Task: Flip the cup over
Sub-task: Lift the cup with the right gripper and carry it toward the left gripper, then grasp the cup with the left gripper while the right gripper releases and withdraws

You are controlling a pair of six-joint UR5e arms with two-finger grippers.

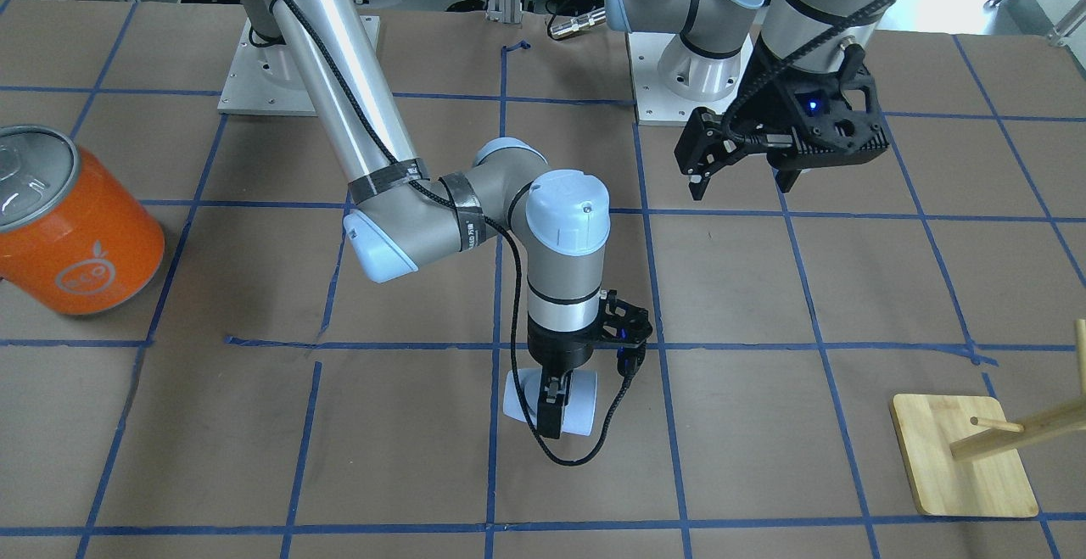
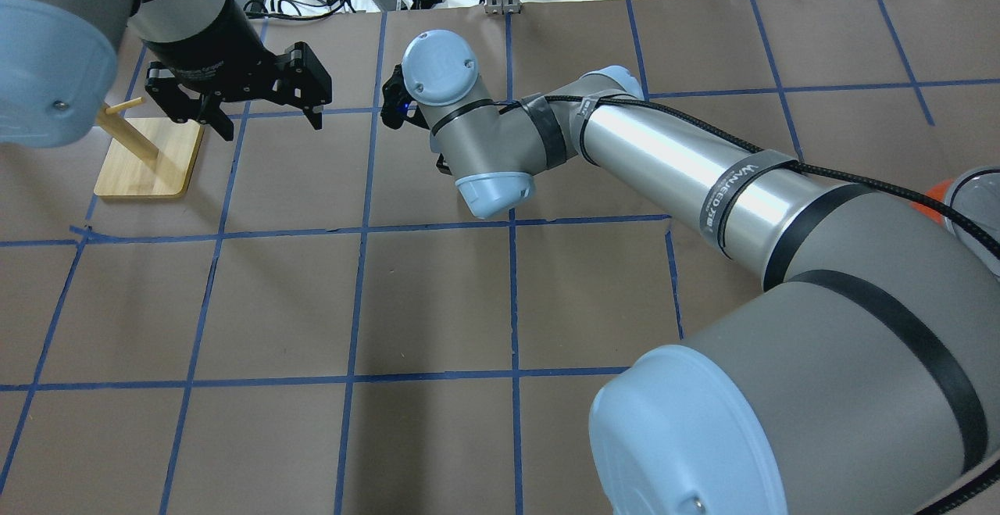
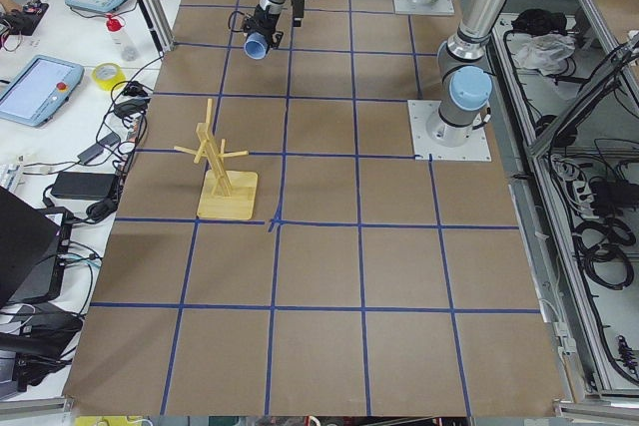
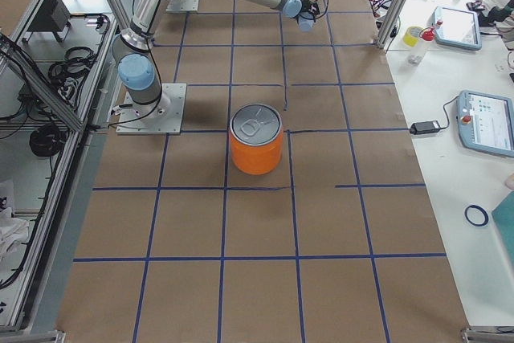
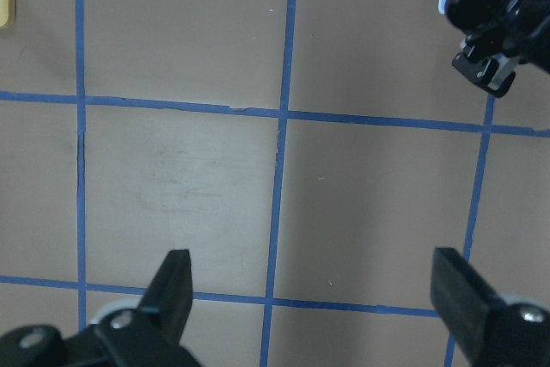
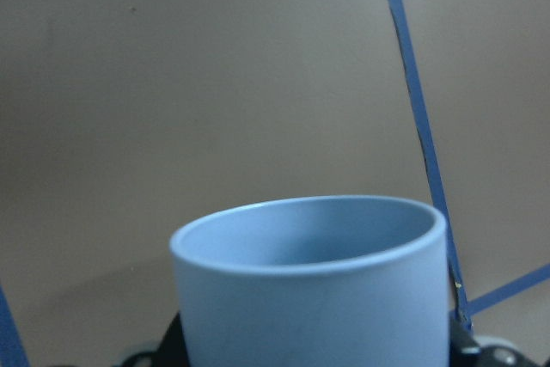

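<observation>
The cup [image 1: 584, 402], a small pale bluish-white tumbler, lies on its side between the fingers of my right gripper [image 1: 551, 413], which points down at a slant at the table's middle. The right wrist view shows the cup [image 6: 318, 290] close up, with its open rim and bluer inside visible. It also shows far off in the exterior left view [image 3: 257, 45] and the exterior right view [image 4: 305, 22]. I cannot tell whether it touches the table. In the overhead view my right wrist hides the cup. My left gripper [image 1: 740, 186] [image 2: 269, 120] [image 5: 314, 290] hangs open and empty, apart from the cup.
A large orange can [image 1: 76, 220] [image 4: 257, 140] with a silver top stands on my right side of the table. A wooden peg stand [image 1: 963, 457] [image 2: 148, 159] [image 3: 225, 172] stands on my left side. Blue tape lines grid the brown table.
</observation>
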